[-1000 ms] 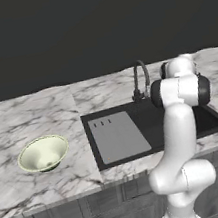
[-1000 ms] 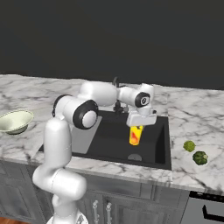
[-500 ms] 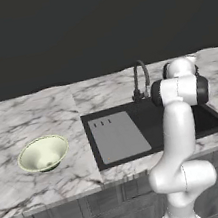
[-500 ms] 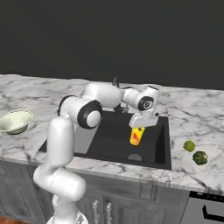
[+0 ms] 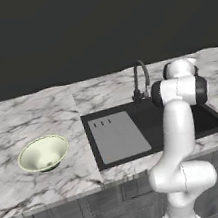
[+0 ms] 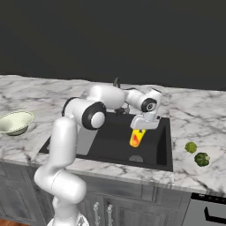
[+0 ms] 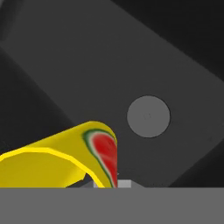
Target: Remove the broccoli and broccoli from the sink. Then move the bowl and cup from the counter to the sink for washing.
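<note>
Cup (image 6: 137, 138), yellow with the red mark, hangs clamped in my gripper (image 6: 140, 130) over the black sink (image 6: 161, 152), above the basin floor and not touching it as far as I can tell; in the hand view the cup (image 7: 65, 159) sits tilted at the bottom edge with the round grey drain (image 7: 148, 116) below and beside it. Gripper is narrow, closed on the cup's rim. Progress, judged from how things lie: both broccoli are out of the sink, resting on the table (image 6: 203, 176) to the right of the basin, the lighter broccoli floret (image 6: 190, 147) just beside the darker broccoli floret (image 6: 202, 159), near each other but apart. So the first half looks done. Cup is mid-transfer, not yet set down. Bowl (image 5: 43, 153), pale cream-green, sits upright on the table left of the sink, well apart from the arm, untouched. Left to do, I'd say: lower and release the cup in the basin, then fetch the bowl and place it in the sink too. Counts: two broccoli florets, one cup, one bowl, one sink with one grey flat panel (image 5: 117, 135) on its left side and one dark gooseneck tap (image 5: 140, 77) behind it. In the left base view I can make out one floret at the far right edge.
</note>
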